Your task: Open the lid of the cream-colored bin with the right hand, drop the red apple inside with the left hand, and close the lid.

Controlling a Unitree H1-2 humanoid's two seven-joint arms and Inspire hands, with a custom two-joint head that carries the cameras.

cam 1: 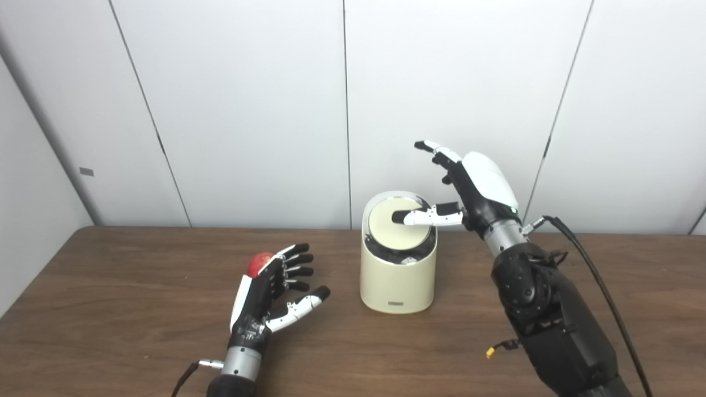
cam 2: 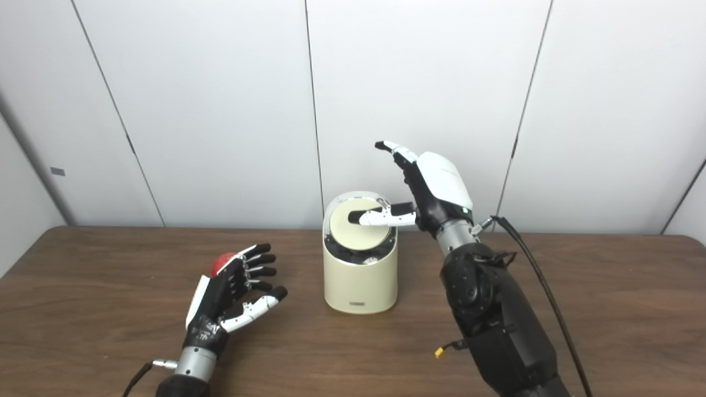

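Right hand [cam 1: 474, 190] empty, thumb pressing cream bin [cam 1: 397, 275] lid [cam 1: 394, 226], which is still shut. Left hand [cam 1: 270, 292] splayed, empty, beside red apple [cam 1: 259, 264], ready to grab.

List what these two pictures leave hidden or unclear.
- Apple: mostly hidden behind the left hand in both views; contact unclear.
- Bin interior: hidden under the closed lid.
- Lid: whether the right hand presses or only touches it.
- Both arms: cut off by the bottom edge.

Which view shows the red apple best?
The right eye view, slightly: the apple shows a bit more red beyond the left hand. In the left eye view the hand's fingers hide more of it.
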